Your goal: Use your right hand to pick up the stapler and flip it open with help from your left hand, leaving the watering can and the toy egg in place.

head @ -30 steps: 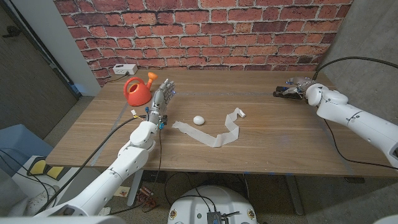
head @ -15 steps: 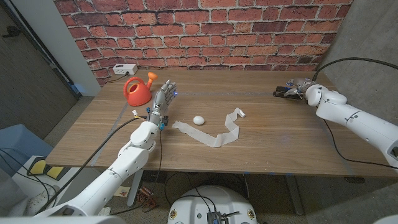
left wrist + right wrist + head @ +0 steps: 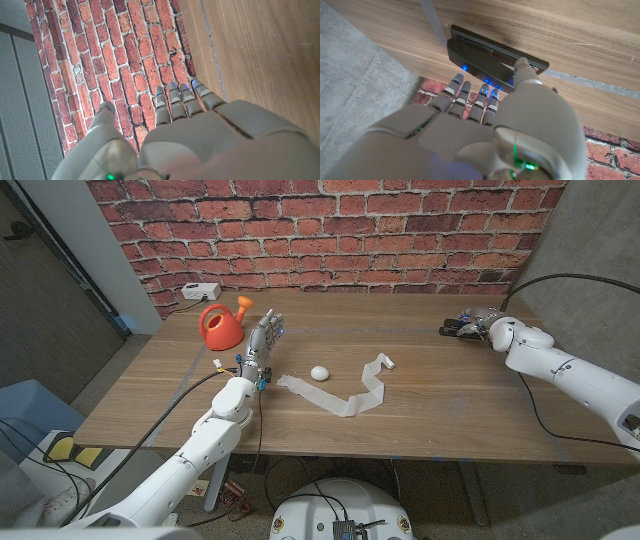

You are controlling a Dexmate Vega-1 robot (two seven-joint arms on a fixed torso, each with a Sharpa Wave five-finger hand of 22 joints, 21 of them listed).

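Stapler: black, at table's far right edge, right hand set around it, fingers on one side and thumb on the other, presumably readying the lift; firm grip or mere touch not discernible. Left hand: fingers apart, nothing held, upright near can, likely waiting to assist. Egg mid-table, well apart; stapler's far end hidden behind the hand.
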